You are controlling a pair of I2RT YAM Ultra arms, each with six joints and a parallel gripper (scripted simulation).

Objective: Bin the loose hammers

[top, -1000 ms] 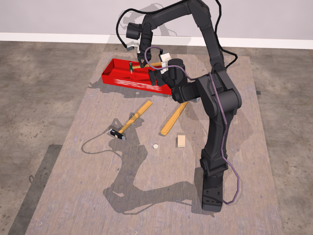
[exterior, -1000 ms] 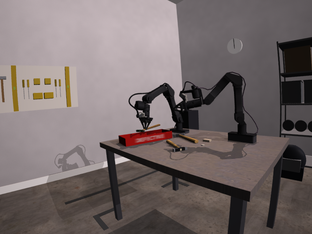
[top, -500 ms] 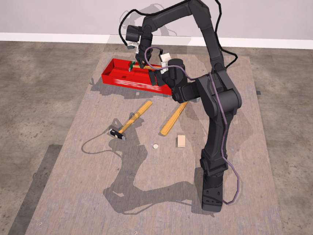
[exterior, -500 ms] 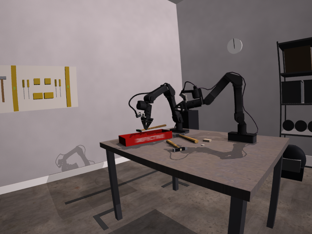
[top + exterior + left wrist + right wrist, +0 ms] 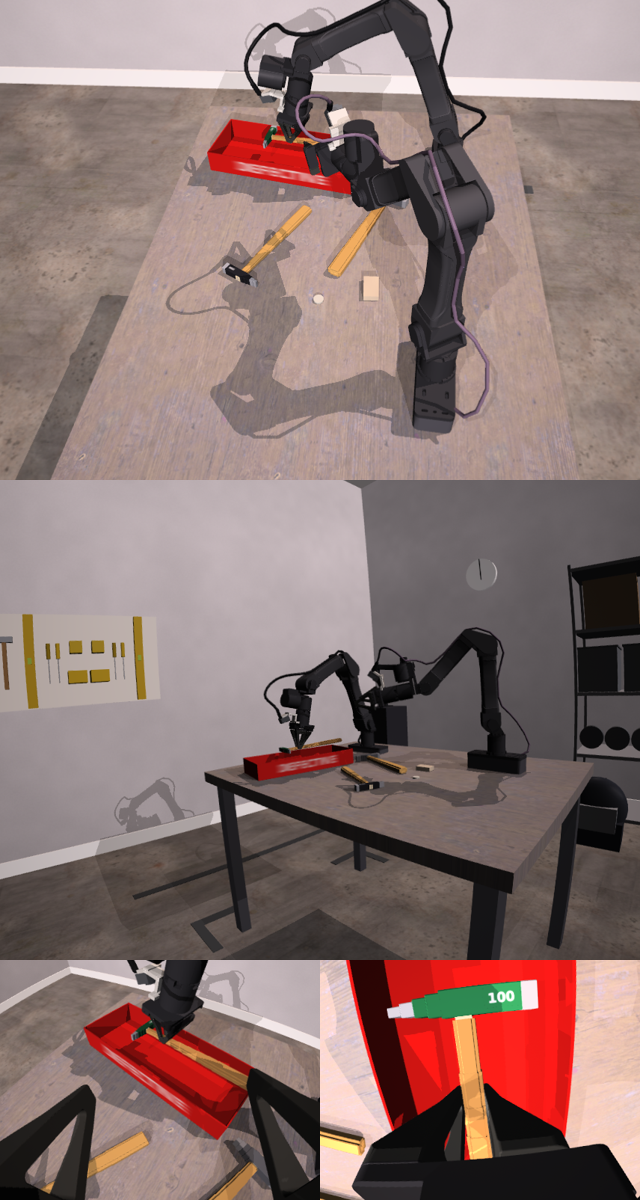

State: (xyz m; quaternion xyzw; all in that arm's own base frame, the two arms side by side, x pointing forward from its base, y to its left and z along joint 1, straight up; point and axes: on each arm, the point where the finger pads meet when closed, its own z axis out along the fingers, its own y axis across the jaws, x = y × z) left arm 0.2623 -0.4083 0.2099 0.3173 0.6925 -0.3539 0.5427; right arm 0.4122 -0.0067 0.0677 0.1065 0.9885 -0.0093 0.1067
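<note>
Since only loose-headed hammers belong in the red bin [image 5: 268, 166] [image 5: 304, 765] [image 5: 150, 1087] [image 5: 515, 1072], top view reads as us binning the green-headed hammer [image 5: 269, 136] [image 5: 285, 749] [image 5: 141, 1030] [image 5: 481, 999], handle lined up lengthwise to fit, black-headed hammer [image 5: 239, 274] [image 5: 368, 786] and grey-headed hammer [image 5: 357, 242] [image 5: 386, 764] [image 5: 234, 1183] flat on the table. Exterior has its handle end above the rim, so we're not down yet; left wrist shows our left gripper [image 5: 321, 157] [image 5: 167, 1084] wide open, holding nothing. Right wrist: our right gripper [image 5: 291, 138] [image 5: 300, 746] [image 5: 164, 1040] [image 5: 474, 1091] is clamped on the handle, head out front.
</note>
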